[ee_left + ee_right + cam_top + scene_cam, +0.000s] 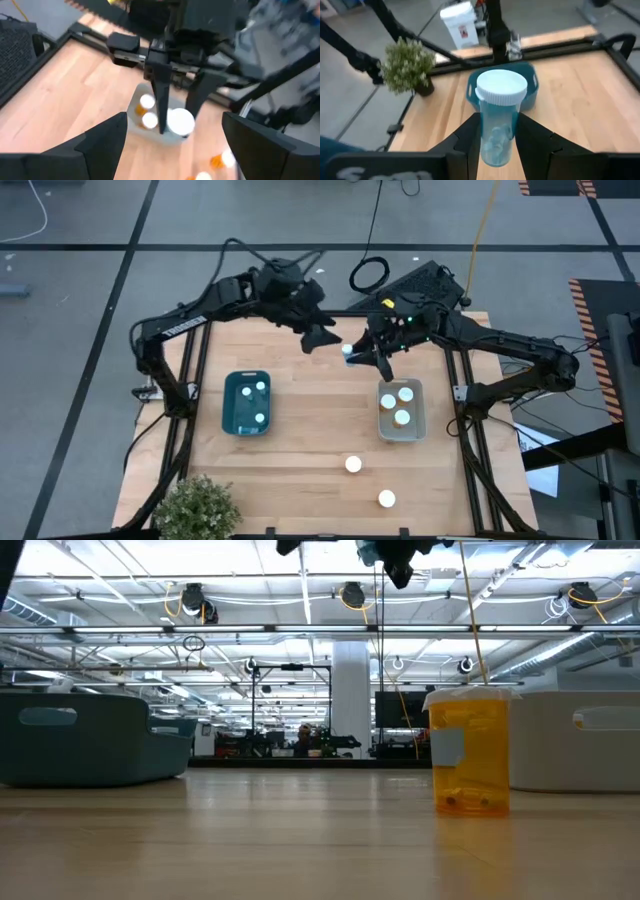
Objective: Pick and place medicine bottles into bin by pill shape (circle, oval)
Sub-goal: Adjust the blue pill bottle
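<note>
One clear blue-tinted bottle (pixel 497 120) with white cap hung above the tabletop (pixel 310 440) between both bins, clamped mid-body by the right end effector (pixel 498 131). Judged light, rigid, slick; body grip suits. Left end effector (pixel 322 336) spread wide nearby.

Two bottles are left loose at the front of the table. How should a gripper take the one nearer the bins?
That bottle stands upright, white cap up, with open tabletop around it. Coming straight down and closing across the body just under the cap looks best; nothing crowds its sides.
</note>
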### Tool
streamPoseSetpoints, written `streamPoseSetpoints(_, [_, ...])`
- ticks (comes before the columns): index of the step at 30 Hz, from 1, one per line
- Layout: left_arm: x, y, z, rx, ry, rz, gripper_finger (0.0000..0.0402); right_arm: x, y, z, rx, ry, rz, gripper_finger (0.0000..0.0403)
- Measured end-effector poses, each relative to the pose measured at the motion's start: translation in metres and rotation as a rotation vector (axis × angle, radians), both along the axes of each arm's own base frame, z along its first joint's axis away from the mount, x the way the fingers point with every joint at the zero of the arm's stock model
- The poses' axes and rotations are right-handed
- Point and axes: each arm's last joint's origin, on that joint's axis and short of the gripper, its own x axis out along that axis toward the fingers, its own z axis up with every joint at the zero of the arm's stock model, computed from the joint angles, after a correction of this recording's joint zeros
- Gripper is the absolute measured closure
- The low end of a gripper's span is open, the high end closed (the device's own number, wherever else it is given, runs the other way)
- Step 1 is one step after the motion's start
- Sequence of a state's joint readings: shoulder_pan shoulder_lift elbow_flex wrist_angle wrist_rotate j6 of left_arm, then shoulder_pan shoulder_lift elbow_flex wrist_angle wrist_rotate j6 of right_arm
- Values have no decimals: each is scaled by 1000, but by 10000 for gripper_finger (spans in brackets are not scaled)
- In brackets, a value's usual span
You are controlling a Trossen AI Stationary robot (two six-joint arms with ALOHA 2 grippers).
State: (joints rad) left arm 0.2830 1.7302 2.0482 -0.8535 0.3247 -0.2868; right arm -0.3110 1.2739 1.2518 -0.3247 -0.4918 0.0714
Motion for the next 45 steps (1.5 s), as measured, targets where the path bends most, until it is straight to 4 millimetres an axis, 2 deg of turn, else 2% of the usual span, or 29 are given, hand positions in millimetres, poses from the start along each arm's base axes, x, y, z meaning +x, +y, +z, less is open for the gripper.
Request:
streamPoseSetpoints(10, [39, -21, -23, 157, 91, -172, 73, 5, 2, -8, 3, 43, 18, 303])
streamPoseSetpoints(15, [48, -30, -34, 171, 128, -197, 73, 5, 2, -8, -1, 43, 20, 303])
streamPoseSetpoints(22, [47, -33, -36, 193, 170, -143, 82, 5, 2, -8, -13, 41, 25, 303])
streamPoseSetpoints(33, [47, -33, -37, 178, 188, -94, 163, 5, 2, -8, -13, 41, 26, 303])
streamPoseSetpoints(45, [47, -34, -37, 152, 188, -77, 167, 5, 2, -8, -16, 40, 27, 303])
